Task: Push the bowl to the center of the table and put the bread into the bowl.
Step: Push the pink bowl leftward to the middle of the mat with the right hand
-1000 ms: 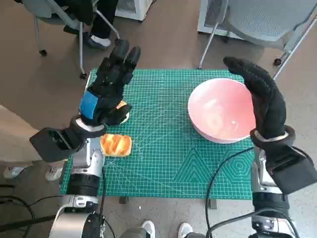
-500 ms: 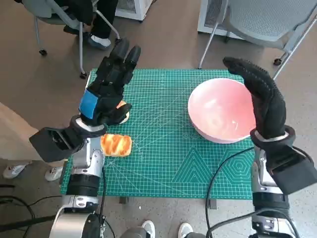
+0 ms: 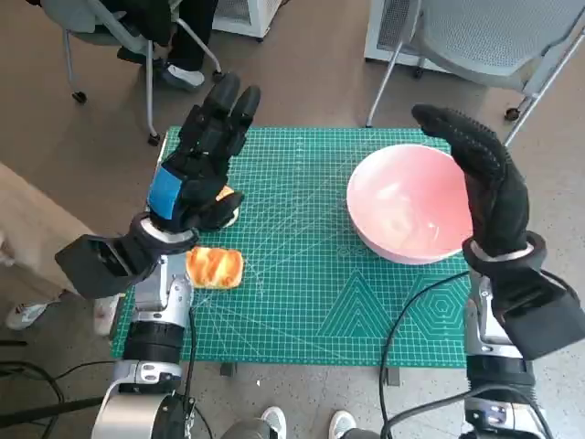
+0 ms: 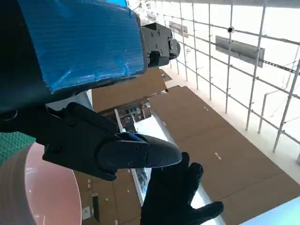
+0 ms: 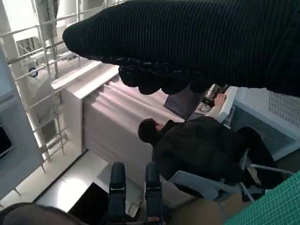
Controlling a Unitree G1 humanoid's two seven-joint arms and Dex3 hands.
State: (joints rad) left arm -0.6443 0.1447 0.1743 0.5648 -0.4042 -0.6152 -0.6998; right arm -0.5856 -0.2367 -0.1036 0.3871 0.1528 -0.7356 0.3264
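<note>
Flanking the bowl (image 3: 407, 203) — right hand (image 3: 484, 187) upright (left hand (image 3: 199, 160) raised, empty).

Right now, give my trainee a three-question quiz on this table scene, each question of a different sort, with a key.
1. True or false: the golden bread roll already lies inside the pink round bowl.
2. Multiple choice: where does the bowl stand on the green gridded cutting mat? A) at the robot's left edge B) toward the robot's right side C) dead centre
3. Short answer: which hand is raised beside the bowl's right rim?

Key:
1. False; it lies on the mat near the blue-taped left hand.
2. B
3. The gloved right hand, holding nothing.
</note>
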